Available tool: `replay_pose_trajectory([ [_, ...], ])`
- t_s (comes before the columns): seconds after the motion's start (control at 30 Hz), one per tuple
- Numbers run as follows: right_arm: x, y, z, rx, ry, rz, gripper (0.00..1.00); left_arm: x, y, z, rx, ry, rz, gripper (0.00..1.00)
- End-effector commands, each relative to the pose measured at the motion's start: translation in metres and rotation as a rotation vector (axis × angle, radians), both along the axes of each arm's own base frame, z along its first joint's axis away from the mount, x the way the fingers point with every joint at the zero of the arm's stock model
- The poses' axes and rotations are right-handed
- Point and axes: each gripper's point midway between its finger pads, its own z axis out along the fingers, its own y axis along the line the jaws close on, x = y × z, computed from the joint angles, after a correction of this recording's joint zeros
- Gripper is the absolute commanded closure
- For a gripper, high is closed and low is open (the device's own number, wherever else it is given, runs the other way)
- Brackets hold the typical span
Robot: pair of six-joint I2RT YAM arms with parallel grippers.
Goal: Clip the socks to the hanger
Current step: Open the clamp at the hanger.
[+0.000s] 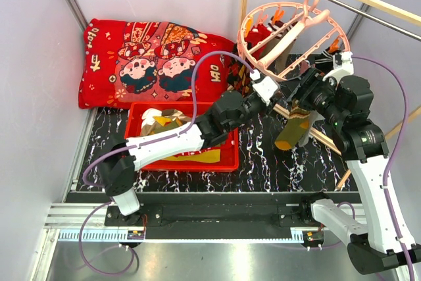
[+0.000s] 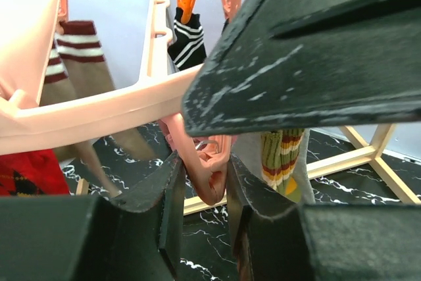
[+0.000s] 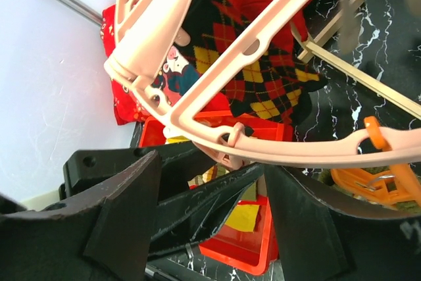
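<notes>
1. Your left gripper (image 2: 205,182) is closed on one pink clip (image 2: 209,162), with a finger pressing on each side of it. The clip is small, hard plastic with a spring. I think you should press it at the tail end, so that the mouth opens.
2. Your right gripper (image 3: 214,169) is at 3 o'clock from the left one, very near. Its fingers stand wide apart, and I see nothing pinched between them.
3. The olive sock (image 1: 293,129) hangs at 5 o'clock from the left gripper, just under the right one. Its top edge is hidden, so I cannot tell what holds it. It is light, soft and limp, so take it at the cuff.
4. The hanger (image 2: 99,110) is at 1 o'clock over the table. It is light and stiff, and I expect it swings when pushed.
5. Count:
   - one hanger
   - at least four socks at it: olive, argyle sock (image 3: 253,74), black-white sock (image 2: 187,37), beige sock (image 2: 75,57)
   - several more socks in one red bin (image 1: 227,161) at 8 o'clock, number unclear
   - many clips, too many are hidden to count
   - one cushion (image 1: 151,57) at 11 o'clock
</notes>
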Motion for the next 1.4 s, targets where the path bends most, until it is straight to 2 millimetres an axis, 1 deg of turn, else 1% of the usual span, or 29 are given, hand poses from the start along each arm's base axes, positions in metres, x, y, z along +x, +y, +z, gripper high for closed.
replay_pose_trajectory([
  [0.0,0.012,-0.005,0.015,-0.006,-0.073,-0.043,0.29,-0.020,-0.018,0.013,0.009,-0.070,-0.038,0.92],
  [0.17,0.016,-0.006,0.015,-0.004,-0.088,-0.049,0.30,-0.027,-0.022,0.010,0.011,-0.072,-0.044,0.92],
  [0.37,0.018,-0.006,0.014,-0.001,-0.093,-0.053,0.38,-0.033,-0.027,0.009,0.027,-0.081,-0.054,0.92],
  [0.53,0.019,-0.006,0.013,-0.001,-0.100,-0.057,0.41,-0.039,-0.031,0.006,0.047,-0.091,-0.063,0.92],
  [0.7,0.023,-0.006,0.016,0.003,-0.110,-0.059,0.42,-0.044,-0.034,0.001,0.068,-0.098,-0.068,0.92],
  [0.77,0.023,-0.005,0.020,0.009,-0.120,-0.058,0.40,-0.046,-0.036,-0.001,0.078,-0.099,-0.070,0.91],
  [0.83,0.025,-0.005,0.020,0.011,-0.119,-0.061,0.38,-0.046,-0.036,-0.001,0.080,-0.100,-0.068,0.91],
  [0.93,0.027,-0.004,0.021,0.020,-0.124,-0.062,0.38,-0.049,-0.038,-0.002,0.085,-0.100,-0.073,0.91],
  [1.03,0.028,-0.005,0.023,0.023,-0.131,-0.067,0.43,-0.050,-0.038,-0.003,0.084,-0.095,-0.072,0.90],
  [1.07,0.028,-0.006,0.023,0.022,-0.135,-0.070,0.48,-0.050,-0.039,-0.004,0.087,-0.093,-0.073,0.89],
  [1.13,0.027,-0.006,0.023,0.019,-0.137,-0.073,0.52,-0.049,-0.037,-0.003,0.083,-0.086,-0.067,0.87],
  [1.17,0.027,-0.006,0.023,0.019,-0.137,-0.073,0.57,-0.049,-0.036,-0.003,0.079,-0.082,-0.064,0.85],
  [1.23,0.027,-0.006,0.022,0.018,-0.134,-0.071,0.62,-0.049,-0.033,-0.001,0.067,-0.070,-0.058,0.83],
  [1.27,0.026,-0.006,0.022,0.019,-0.137,-0.071,0.64,-0.050,-0.032,-0.003,0.068,-0.065,-0.057,0.81],
  [1.3,0.027,-0.006,0.020,0.018,-0.133,-0.070,0.68,-0.050,-0.029,0.002,0.053,-0.066,-0.056,0.79],
  [1.33,0.026,-0.006,0.020,0.017,-0.133,-0.066,0.69,-0.050,-0.027,0.003,0.043,-0.061,-0.053,0.76],
  [1.37,0.026,-0.005,0.020,0.019,-0.134,-0.064,0.71,-0.051,-0.026,0.000,0.044,-0.055,-0.054,0.73],
])
